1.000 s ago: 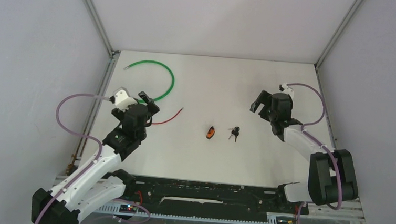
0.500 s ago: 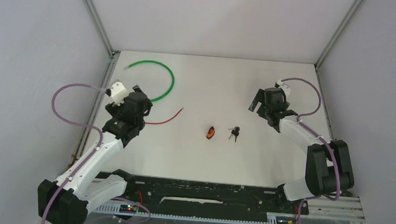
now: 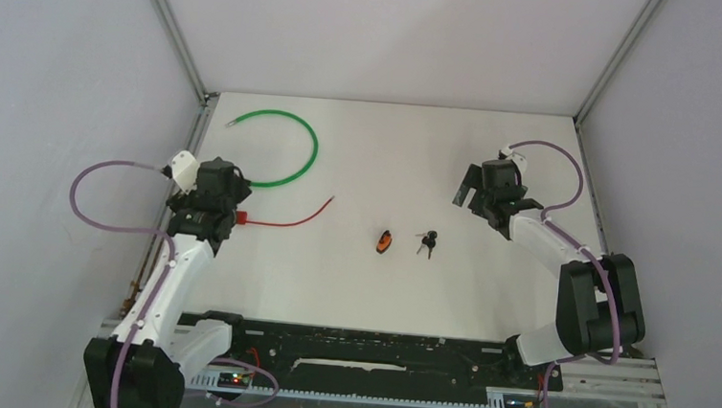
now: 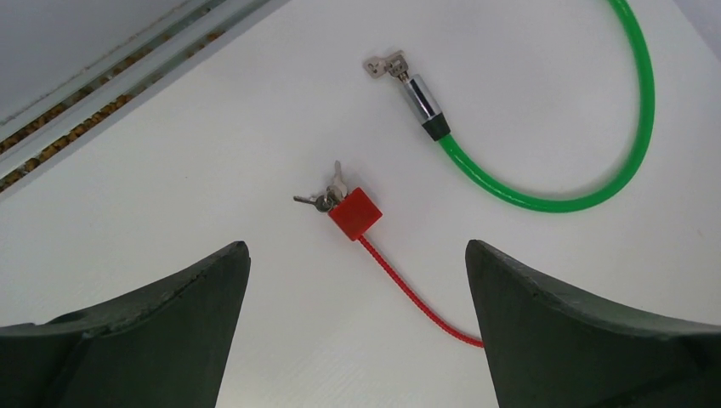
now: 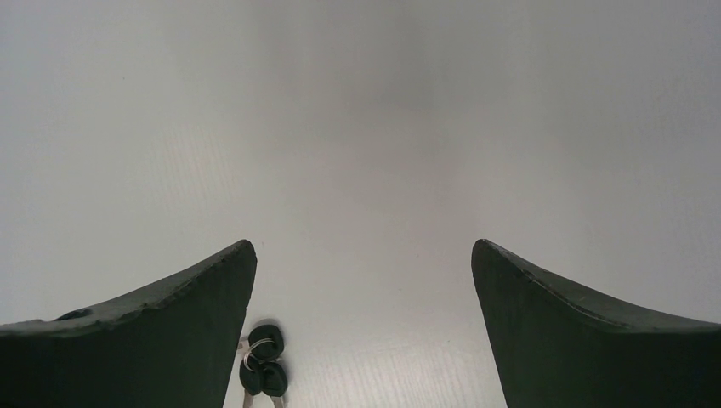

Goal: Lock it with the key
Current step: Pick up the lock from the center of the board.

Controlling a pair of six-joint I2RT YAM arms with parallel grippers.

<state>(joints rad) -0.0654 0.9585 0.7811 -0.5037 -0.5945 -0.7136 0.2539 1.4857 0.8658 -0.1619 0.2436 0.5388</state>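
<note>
Far left, the left gripper (image 4: 355, 255) is held above the white table (image 3: 390, 148), its jaws spread wide with nothing between them. Straight beneath it a red lock (image 4: 353, 212) is seen lying flat. A small bunch of silver keys (image 4: 319, 200) is set at its corner, and a thin red cable (image 4: 408, 289) trails away from it. Just beyond, a green cable (image 3: 289, 151) is curled in an open arc, and what looks like a key (image 4: 384, 66) sits in its metal end (image 4: 421, 98). Toward the middle of the table a small orange padlock (image 3: 385, 241) is spotted. A bunch of black keys (image 3: 427, 240) is laid just beside it, not touching. On the right, the right gripper (image 3: 466, 194) is hung above the table near those keys, jaws likewise fully parted and empty. In its wrist view the black keys are caught at the bottom edge, next to the left finger.
</note>
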